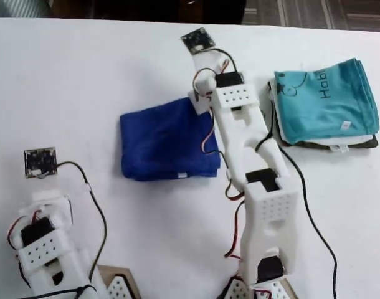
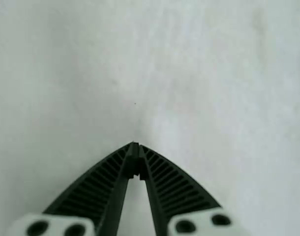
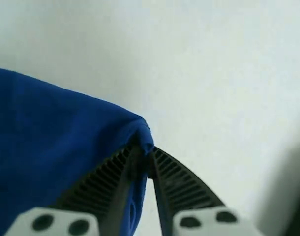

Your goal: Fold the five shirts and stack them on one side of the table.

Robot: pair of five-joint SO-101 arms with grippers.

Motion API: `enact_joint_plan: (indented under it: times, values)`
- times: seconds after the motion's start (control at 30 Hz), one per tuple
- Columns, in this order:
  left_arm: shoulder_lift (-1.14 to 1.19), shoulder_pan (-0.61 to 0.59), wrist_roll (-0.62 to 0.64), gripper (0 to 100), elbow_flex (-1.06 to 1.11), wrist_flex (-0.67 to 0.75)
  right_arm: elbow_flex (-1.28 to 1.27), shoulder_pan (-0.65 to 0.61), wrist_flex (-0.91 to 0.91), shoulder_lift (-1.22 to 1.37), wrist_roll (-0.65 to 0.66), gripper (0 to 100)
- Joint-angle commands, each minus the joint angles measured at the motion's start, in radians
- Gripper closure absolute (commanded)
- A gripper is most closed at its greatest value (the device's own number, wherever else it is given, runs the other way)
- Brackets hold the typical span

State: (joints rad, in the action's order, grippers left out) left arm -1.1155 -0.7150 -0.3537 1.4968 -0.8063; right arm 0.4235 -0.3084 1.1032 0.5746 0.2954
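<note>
— Where the left gripper [image 2: 135, 147] hangs over bare table [image 1: 84, 75] at the lower left of the high view, its jaws are pressed together on nothing, aren't they?

— Yes, closed and empty. The work is further right. The blue shirt [image 1: 168, 140] lies folded into a rough square in the middle of the frame.

— And the right gripper [image 3: 141, 147]?

— Pinched on the blue shirt's upper right corner. From its wrist camera you can see the cloth bunched between the fingertips.

— So it means to carry that one to the stack [image 1: 339, 143] at the upper right, with the teal shirt [image 1: 324, 99] on top?

— That's my reading. One corner is a thin hold on a folded bundle, though. Lifted high, the layers would likely fall open. I'd drag it low across the table with the fold flat, then set it down so the blue edges line up with the teal ones.

— Anything in the way?

— A black cable [image 1: 305, 199] trails beside the arm, right of the blue shirt. I'd watch that it doesn't snag the cloth. The left gripper could steady the far edge, but it's well apart from the shirt.
</note>
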Motion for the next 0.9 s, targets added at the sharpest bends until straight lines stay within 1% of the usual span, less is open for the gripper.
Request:
enact_joint_plan:
  times: [0.0, 0.07, 0.13, 0.2, 0.3, 0.37, 0.43, 0.57, 0.87]
  values:
    - [-0.011, 0.008, 0.006, 97, -0.004, 0.015, 0.051, -0.016, 0.045, -0.019, 0.008, 91.9]
    - [-0.011, 0.008, 0.006, 97, -0.004, 0.015, 0.083, -0.012, 0.068, -0.041, 0.008, 85.1]
    - [-0.011, 0.008, 0.006, 97, -0.004, 0.015, 0.118, -0.001, 0.099, -0.074, 0.008, 82.4]
    - [-0.011, 0.008, 0.006, 97, -0.004, 0.015, 0.141, 0.002, 0.127, -0.117, 0.006, 85.4]
    - [-0.011, 0.008, 0.006, 97, -0.004, 0.015, 0.143, -0.002, 0.151, -0.166, 0.006, 98.4]
    - [-0.011, 0.008, 0.006, 97, -0.004, 0.015, 0.141, -0.019, 0.159, -0.163, 0.006, 96.7]
    - [-0.011, 0.008, 0.006, 97, -0.004, 0.015, 0.127, -0.028, 0.148, -0.139, 0.006, 98.1]
    - [-0.011, 0.008, 0.006, 97, -0.004, 0.015, 0.109, -0.044, 0.107, -0.044, 0.006, 97.8]
    - [-0.011, 0.008, 0.006, 97, -0.004, 0.015, 0.118, 0.005, 0.108, 0.104, 0.006, 97.8]
